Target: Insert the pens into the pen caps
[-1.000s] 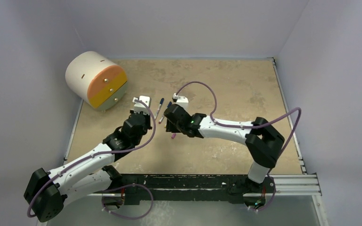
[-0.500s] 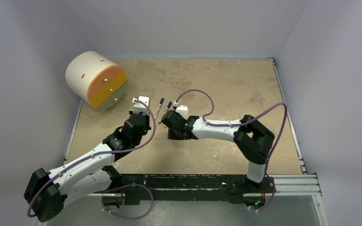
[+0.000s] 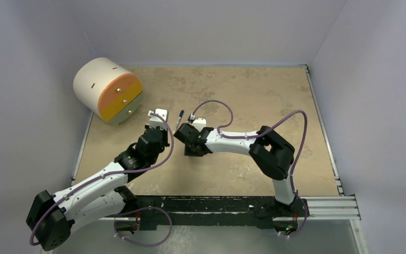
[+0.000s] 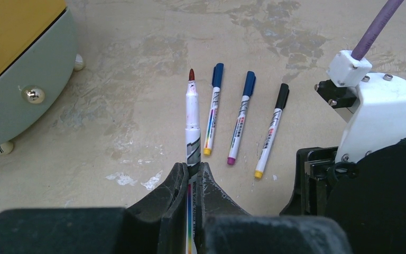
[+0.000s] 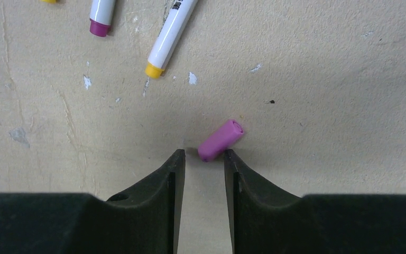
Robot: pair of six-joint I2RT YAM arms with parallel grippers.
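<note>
My left gripper is shut on an uncapped white pen whose red tip points away from me, above the table. Three capped pens lie beside it: two with dark blue caps and one with a black cap. My right gripper is open and low over the table, with the pink cap lying loose just at its fingertips, leaning toward the right finger. In the top view the left gripper and right gripper are close together mid-table.
A white and orange cylinder with drawer knobs stands at the back left; it also shows in the left wrist view. The right arm's white camera housing sits close to the right of the capped pens. Purple cables loop above both arms.
My right arm has lowered its open gripper over the pink cap. My left arm has held still with the pen.
</note>
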